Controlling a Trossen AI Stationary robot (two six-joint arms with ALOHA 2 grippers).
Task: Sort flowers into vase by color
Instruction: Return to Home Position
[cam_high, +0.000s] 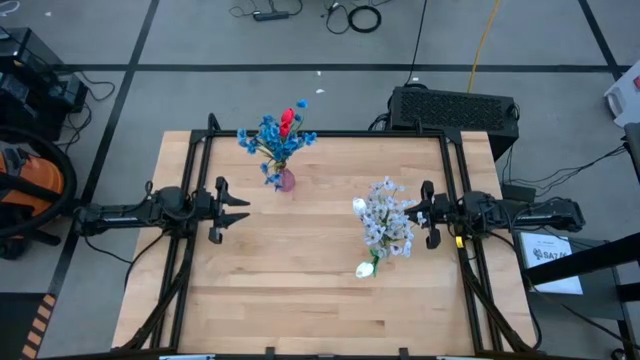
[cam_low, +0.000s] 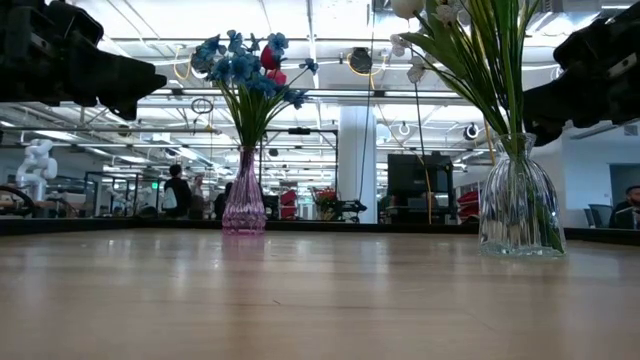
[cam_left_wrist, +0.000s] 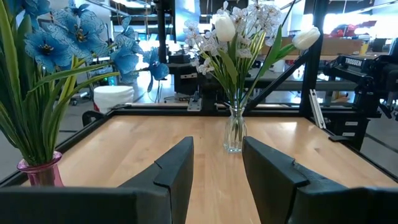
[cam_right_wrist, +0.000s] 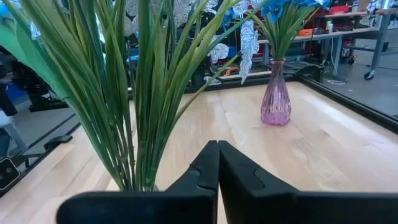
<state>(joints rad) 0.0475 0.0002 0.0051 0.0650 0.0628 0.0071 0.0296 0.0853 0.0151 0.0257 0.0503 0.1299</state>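
on the near part of the table (cam_high: 320, 305) no loose stem lies, so the sorting looks finished as far as the views show; at about 3 o'clock from the table's middle stands the clear vase (cam_low: 520, 200), holding the white tulips (cam_left_wrist: 225, 28) and the pale sprays (cam_high: 388, 222), one tulip drooping toward 6 o'clock; just beside it, at the 3 o'clock edge, the right gripper (cam_right_wrist: 218, 148) hangs above the wood with its jaws pressed together on nothing; across at 9 o'clock the left gripper (cam_left_wrist: 217, 143) hovers with its jaws narrowly parted and empty; farther back, at about 11 o'clock, the pink vase (cam_low: 244, 205) carries the blue sprays (cam_high: 268, 138) with a red tulip (cam_high: 288, 120) among them; what is left, by my reading, is only for both arms to settle at rest, well apart from the vases.
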